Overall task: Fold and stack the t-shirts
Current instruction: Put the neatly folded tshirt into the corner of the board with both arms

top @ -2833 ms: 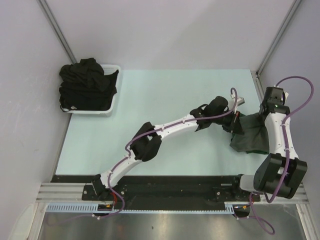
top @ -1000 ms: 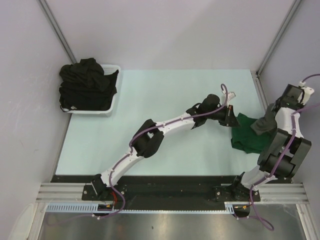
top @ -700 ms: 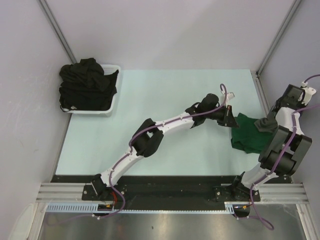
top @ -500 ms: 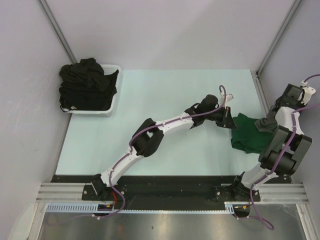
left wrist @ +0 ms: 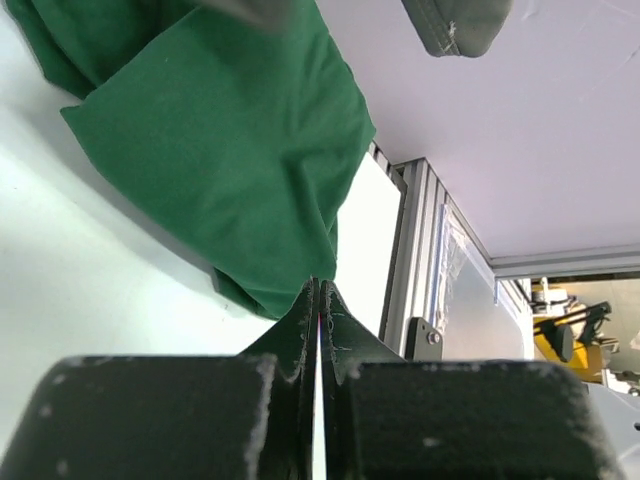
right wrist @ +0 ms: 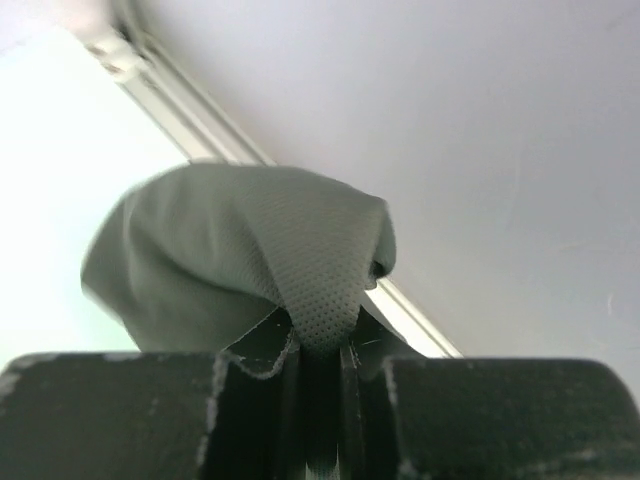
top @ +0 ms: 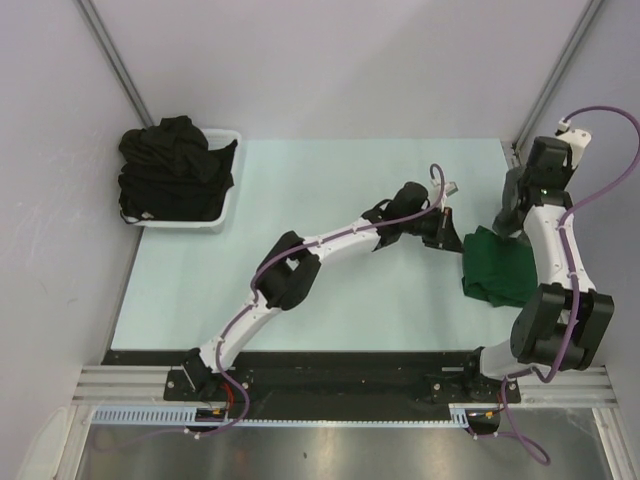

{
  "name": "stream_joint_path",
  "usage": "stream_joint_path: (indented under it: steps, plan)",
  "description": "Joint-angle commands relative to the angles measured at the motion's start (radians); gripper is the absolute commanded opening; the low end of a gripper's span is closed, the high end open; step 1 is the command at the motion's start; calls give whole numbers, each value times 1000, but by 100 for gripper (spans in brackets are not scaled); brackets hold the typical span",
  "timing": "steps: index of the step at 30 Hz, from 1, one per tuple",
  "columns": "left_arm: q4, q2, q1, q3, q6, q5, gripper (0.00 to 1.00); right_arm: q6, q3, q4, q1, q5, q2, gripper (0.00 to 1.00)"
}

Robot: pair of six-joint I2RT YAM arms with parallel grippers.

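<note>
A dark green t-shirt (top: 497, 266) lies folded at the table's right side and shows in the upper left of the left wrist view (left wrist: 230, 150). My left gripper (top: 449, 226) is shut and empty, its tips (left wrist: 320, 290) just at the green shirt's left edge. My right gripper (top: 508, 207) is shut on a bunched charcoal grey t-shirt (right wrist: 250, 260) and holds it in the air behind the green shirt; the grey cloth also shows at the top of the left wrist view (left wrist: 455, 25). Several black t-shirts (top: 172, 165) are piled in the basket at the back left.
The white plastic basket (top: 228, 205) stands at the table's back left corner. Grey walls and aluminium frame posts (top: 555, 75) close in the back and right sides. The table's right edge rail (left wrist: 420, 250) runs just beyond the green shirt.
The right gripper has swung from the far right edge inward and back, carrying the grey shirt off the green one. The left gripper has drawn back a little to the left from the green shirt.
</note>
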Motion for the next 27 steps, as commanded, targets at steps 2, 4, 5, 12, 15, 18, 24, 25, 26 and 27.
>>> stream_joint_path:
  steps: [2, 4, 5, 12, 15, 18, 24, 25, 26, 27]
  plan:
    - [-20, -117, 6, -27, 61, 18, 0, 60, 53, -38, 79, 3, -80, 0]
    - [-41, -134, 10, -31, 92, 6, 0, 95, 57, -73, 93, -26, -94, 0]
    - [-67, -142, 13, -43, 99, 4, 0, 109, 56, -84, 102, -36, -100, 0]
    - [-143, -196, 47, -86, 173, -29, 0, 152, 39, -164, 189, -70, -142, 0]
    - [-149, -211, 59, -100, 184, -34, 0, 166, 36, -188, 205, -79, -158, 0]
    - [-149, -216, 62, -103, 188, -40, 0, 176, 33, -217, 214, -82, -177, 0]
    - [-185, -219, 72, -88, 211, -58, 0, 190, 54, -296, 248, -82, -230, 0]
    - [-195, -222, 76, -86, 221, -69, 0, 193, 54, -309, 249, -83, -241, 0]
    - [-204, -226, 81, -93, 228, -72, 0, 195, 53, -332, 251, -85, -254, 0]
    - [-215, -237, 90, -96, 237, -77, 0, 201, 50, -345, 255, -83, -276, 0]
